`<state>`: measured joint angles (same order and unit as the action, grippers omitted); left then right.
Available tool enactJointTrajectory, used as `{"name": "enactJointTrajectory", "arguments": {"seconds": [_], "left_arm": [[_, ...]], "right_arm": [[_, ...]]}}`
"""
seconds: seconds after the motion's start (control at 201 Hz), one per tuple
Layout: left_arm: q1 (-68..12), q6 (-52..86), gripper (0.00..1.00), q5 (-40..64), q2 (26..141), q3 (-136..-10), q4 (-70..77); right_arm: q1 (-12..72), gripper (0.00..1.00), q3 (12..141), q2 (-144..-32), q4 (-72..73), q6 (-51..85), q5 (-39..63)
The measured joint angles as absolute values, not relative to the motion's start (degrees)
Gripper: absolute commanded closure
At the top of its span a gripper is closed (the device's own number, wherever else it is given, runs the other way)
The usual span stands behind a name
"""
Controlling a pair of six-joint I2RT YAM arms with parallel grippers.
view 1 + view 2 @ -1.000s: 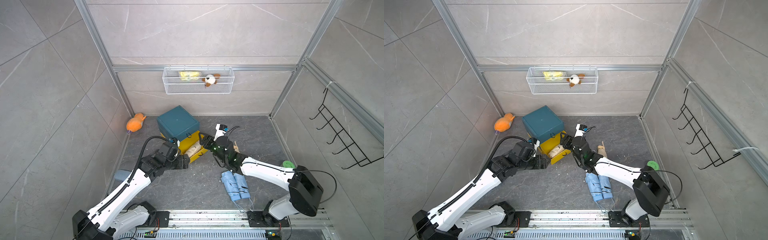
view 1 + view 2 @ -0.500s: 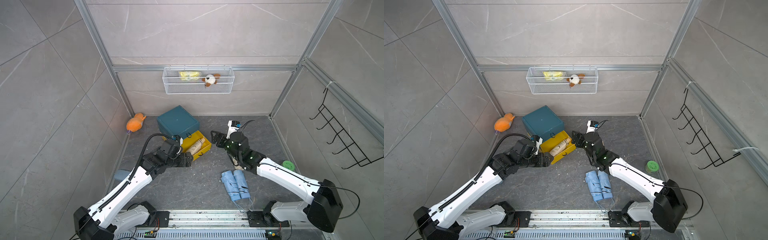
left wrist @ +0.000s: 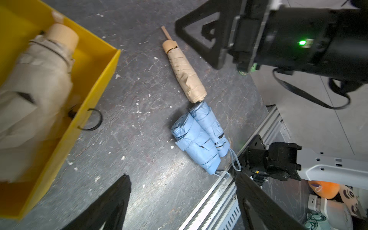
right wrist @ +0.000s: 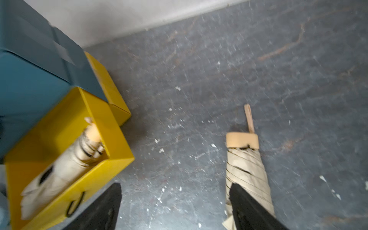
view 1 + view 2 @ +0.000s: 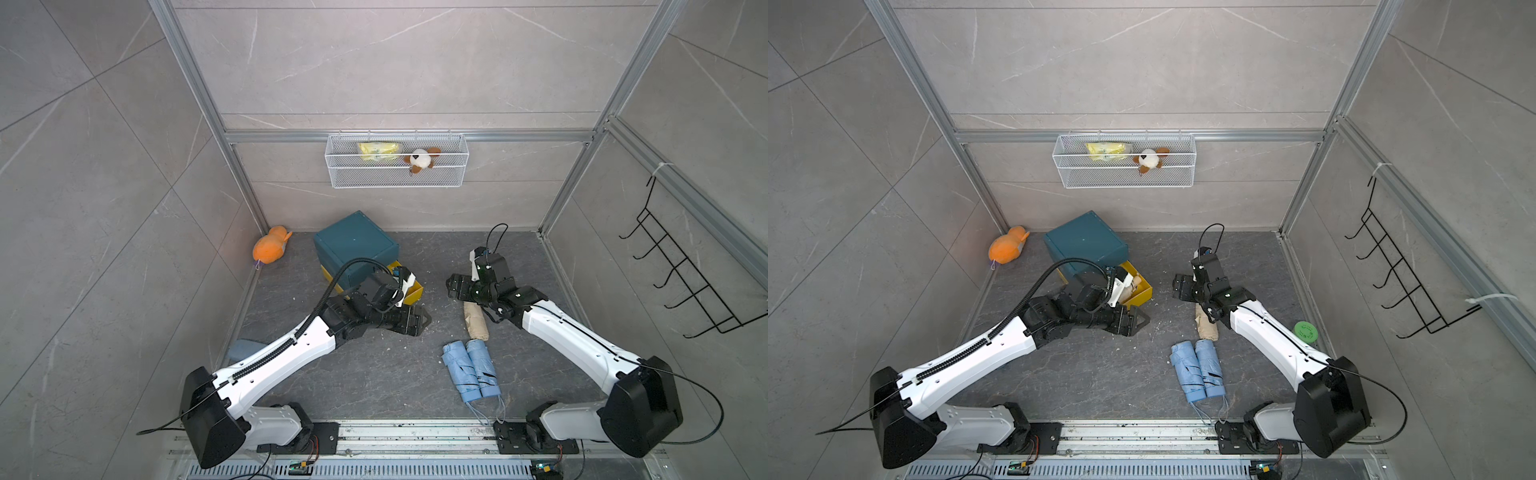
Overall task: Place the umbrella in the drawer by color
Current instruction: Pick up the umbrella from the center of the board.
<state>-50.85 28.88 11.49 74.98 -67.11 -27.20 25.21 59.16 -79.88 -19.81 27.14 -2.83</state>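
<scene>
A teal cabinet stands at the back, and its yellow drawer is pulled out. One beige umbrella lies inside the drawer. Another beige umbrella lies on the floor, partly under my right arm. Two blue umbrellas rest side by side nearer the front. My left gripper hangs open and holds nothing, just in front of the drawer. My right gripper is open and holds nothing, between the drawer and the floor umbrella.
An orange plush lies in the back left corner. A wire basket on the back wall holds a yellow pack and a small plush. A black hook rack hangs on the right wall. A green disc lies by that wall.
My right gripper has drawn back to the right from the drawer, leaving the beige umbrella inside, with its jaws wider apart. My left gripper has shifted right, past the drawer's front.
</scene>
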Motion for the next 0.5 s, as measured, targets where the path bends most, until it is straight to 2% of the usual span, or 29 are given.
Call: {"name": "enactJointTrajectory", "arguments": {"seconds": [0.498], "left_arm": [[-52.8, 29.8, 0.14, 15.4, 78.5, -66.4, -19.0]], "right_arm": [[18.9, 0.11, 58.4, -91.3, -23.2, 24.6, -2.3]]}}
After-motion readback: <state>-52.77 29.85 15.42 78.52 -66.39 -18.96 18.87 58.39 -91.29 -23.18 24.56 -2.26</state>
